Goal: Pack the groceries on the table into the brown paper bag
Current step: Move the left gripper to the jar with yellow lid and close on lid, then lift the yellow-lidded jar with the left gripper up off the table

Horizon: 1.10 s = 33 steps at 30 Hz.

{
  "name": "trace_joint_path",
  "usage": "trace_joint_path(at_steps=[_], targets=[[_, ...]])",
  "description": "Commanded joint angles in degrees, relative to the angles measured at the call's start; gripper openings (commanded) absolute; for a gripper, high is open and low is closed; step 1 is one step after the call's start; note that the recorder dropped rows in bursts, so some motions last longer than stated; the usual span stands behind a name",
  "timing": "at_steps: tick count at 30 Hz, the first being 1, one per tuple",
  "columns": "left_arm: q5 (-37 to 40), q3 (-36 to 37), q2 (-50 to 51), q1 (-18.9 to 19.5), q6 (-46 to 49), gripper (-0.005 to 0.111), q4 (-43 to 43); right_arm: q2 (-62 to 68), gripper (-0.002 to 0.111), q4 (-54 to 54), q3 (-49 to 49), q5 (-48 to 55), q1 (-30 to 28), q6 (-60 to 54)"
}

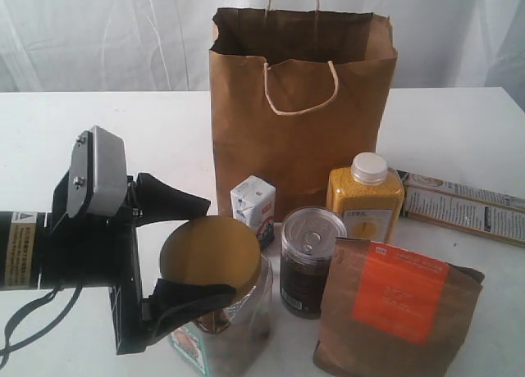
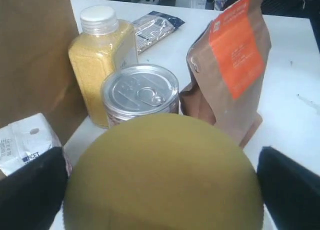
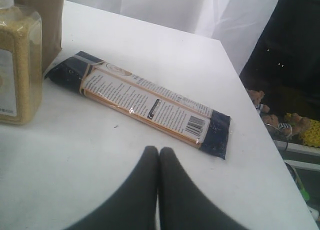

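My left gripper (image 1: pixel 216 247) is spread as wide as it goes, one finger on each side of the yellow-lidded clear jar (image 2: pixel 162 175). I cannot tell whether my pads touch the lid. The jar stands on the table (image 1: pixel 123 139), at 7 o'clock from the brown paper bag (image 1: pixel 299 106). My right gripper (image 3: pixel 158 151) is pressed shut on nothing.

I judge the jar rigid, fairly heavy with its filling, and smooth. A pinch on the lid's rim could slip, so just under the lid looks safer.

The dark can (image 1: pixel 310 258) stands just beside the jar at 3 o'clock. The small carton (image 1: pixel 254 205) is at 1 o'clock, between jar and bag. The yellow bottle (image 1: pixel 365 201) is behind the can, the orange-labelled pouch (image 1: pixel 398 315) at the can's 4 o'clock. I would lift straight up, then clear the bag's tall rim.
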Motion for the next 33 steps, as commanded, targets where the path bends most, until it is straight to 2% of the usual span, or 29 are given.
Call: trace_joint_path(at_steps=[1,8,14,23,26,28,29,30,31,32,33], targets=[[1.64,-0.09,0.57,-0.54,0.43,0.105,1.18,-0.15,0.0,-0.08,0.07,-0.14,-0.21,0.22],[8.02,-0.09,0.57,-0.59,1.47,0.105,3.5,-0.15,0.0,-0.08,0.07,-0.14,-0.21,0.22],[7.3,-0.09,0.57,-0.59,2.02,0.105,3.47,-0.15,0.0,-0.08,0.07,-0.14,-0.21,0.22],[10.84,-0.09,0.57,-0.59,1.91,0.105,3.47,-0.15,0.0,-0.08,0.07,-0.14,-0.21,0.22],[10.84,-0.09,0.57,-0.59,1.78,0.1,3.47,-0.15,0.0,-0.08,0.07,-0.14,-0.21,0.22],[10.84,-0.09,0.57,-0.59,1.48,0.093,3.47,-0.15,0.0,-0.08,0.07,-0.14,-0.21,0.22],[10.84,-0.09,0.57,-0.59,1.48,0.079,3.47,-0.15,0.0,-0.08,0.07,-0.14,-0.21,0.22],[10.84,-0.09,0.57,-0.59,1.48,0.073,3.38,-0.15,0.0,-0.08,0.07,-0.14,-0.21,0.22],[10.84,-0.09,0.57,-0.59,1.48,0.054,3.38,-0.15,0.0,-0.08,0.07,-0.14,-0.21,0.22],[10.84,-0.09,0.57,-0.59,1.48,0.045,3.38,-0.15,0.0,-0.08,0.07,-0.14,-0.21,0.22],[10.84,-0.09,0.57,-0.59,1.48,0.025,3.38,-0.15,0.0,-0.08,0.07,-0.14,-0.21,0.22]])
